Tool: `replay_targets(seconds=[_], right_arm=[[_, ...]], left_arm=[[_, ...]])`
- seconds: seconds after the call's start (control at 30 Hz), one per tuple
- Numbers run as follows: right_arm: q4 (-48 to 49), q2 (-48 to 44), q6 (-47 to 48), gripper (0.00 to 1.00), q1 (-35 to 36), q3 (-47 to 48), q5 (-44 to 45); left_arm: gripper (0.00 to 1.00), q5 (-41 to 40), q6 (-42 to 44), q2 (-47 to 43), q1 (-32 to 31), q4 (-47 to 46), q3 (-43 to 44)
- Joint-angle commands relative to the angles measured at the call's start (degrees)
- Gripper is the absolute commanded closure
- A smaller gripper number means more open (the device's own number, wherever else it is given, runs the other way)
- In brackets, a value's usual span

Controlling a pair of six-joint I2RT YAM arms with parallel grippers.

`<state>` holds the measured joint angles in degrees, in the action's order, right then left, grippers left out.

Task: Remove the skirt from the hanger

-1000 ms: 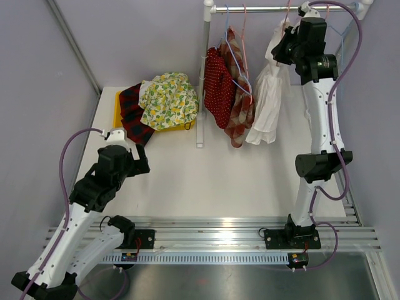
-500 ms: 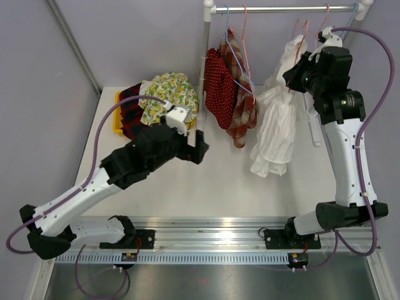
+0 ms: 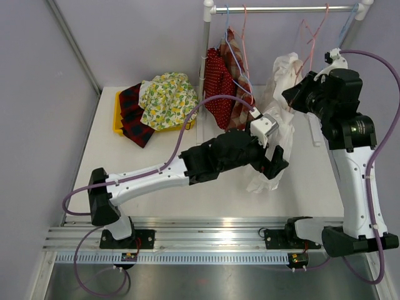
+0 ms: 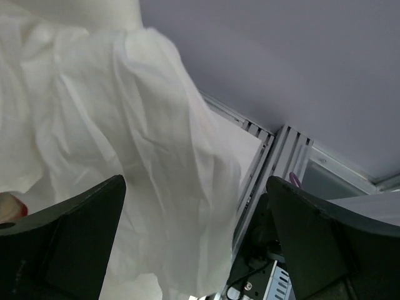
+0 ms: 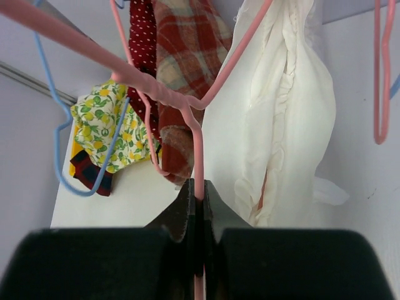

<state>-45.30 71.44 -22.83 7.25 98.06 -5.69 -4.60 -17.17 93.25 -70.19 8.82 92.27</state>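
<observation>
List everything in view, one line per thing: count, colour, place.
skirt: 1, white, on the pink hanger
pink hanger: 1, pink, in the right gripper
dotted garment: 1, red, hanging from the rail
plaid garment: 1, red-tan, hanging beside it
rail: 1, silver, at the back
lemon-print garment: 1, white-yellow, atop the tray
dark plaid garment: 1, red-black, on the tray
tray: 1, yellow, back left
table: 1, white, under everything
left gripper: 1, black, open at the skirt
right gripper: 1, black, shut on the pink hanger
</observation>
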Motion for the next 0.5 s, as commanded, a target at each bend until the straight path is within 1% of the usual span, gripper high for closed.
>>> replay_targets(seconds=[0.0, 0.1, 0.13, 0.17, 0.23, 0.27, 0.3, 0.37, 0.4, 0.47], right_arm=[[1.8, -3.8, 0.1, 1.0, 0.4, 4.2, -0.9], [1.1, -4.3, 0.3, 1.0, 0.4, 6.0, -0.7], [0.5, -4.3, 0.3, 1.0, 0.4, 6.9, -0.7], [0.3, -4.1, 0.5, 1.0, 0.4, 7.3, -0.6], [-0.2, -4.0, 0.4, 1.0, 0.4, 8.3, -0.6], [-0.3, -4.1, 0.4, 1.0, 0.4, 8.5, -0.6], [-0.3, -4.2, 0.4, 1.0, 0.4, 8.7, -0.5], [-0.2, -4.4, 0.5, 1.0, 0.4, 8.6, -0.2], [-0.1, -4.4, 0.6, 1.0, 0.4, 8.6, 0.1], [0.1, -4.2, 0.9, 1.0, 0.5, 8.5, 0.9]], left_arm=[[0.01, 2.8, -2.1, 1.7, -0.3, -6.5, 2.0], [0.01, 4.1, -3.2, 2.8, -0.4, -6.6, 2.3], [0.03, 4.0, -3.4, 3.0, -0.6, -6.7, 1.8], [0.07, 3.9, -3.5, 2.7, -0.6, -6.8, 1.4], [0.18, 2.8, -3.6, 2.0, -0.8, -7.5, -0.3], [0.43, 2.0, -3.7, 1.7, -1.0, -7.6, -0.9], [0.56, 1.4, -3.5, 1.4, -1.1, -7.9, -1.5], [0.96, -0.7, -3.6, 0.3, -1.4, -7.9, -2.6], [1.0, -1.5, -3.3, -0.2, -1.6, -7.7, -3.1], [1.0, -2.2, -2.4, -2.4, -2.9, -8.4, -5.1]])
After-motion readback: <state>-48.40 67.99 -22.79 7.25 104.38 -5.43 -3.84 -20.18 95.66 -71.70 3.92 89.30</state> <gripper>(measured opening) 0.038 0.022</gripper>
